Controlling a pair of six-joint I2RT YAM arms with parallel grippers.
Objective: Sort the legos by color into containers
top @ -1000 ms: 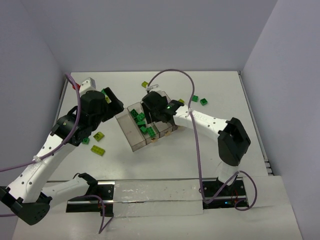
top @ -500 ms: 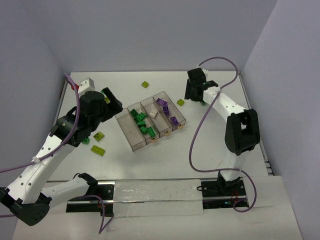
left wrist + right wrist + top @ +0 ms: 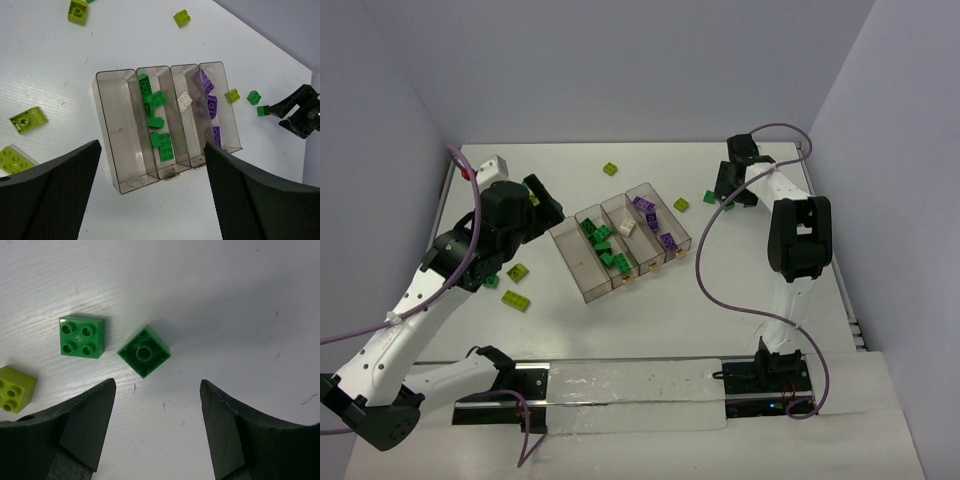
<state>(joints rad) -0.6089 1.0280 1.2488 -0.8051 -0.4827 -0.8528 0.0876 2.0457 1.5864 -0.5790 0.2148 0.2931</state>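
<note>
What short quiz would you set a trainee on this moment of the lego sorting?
1. True or false: the right fingers are shut on a brick.
2. The white brick shares its compartment with: A) green bricks, B) purple bricks, C) nothing.
3. Fill in: the dark green brick nearest the gap between the right fingers lies studs ____.
Key: 1 false, they are open; 2 C; 3 down.
</note>
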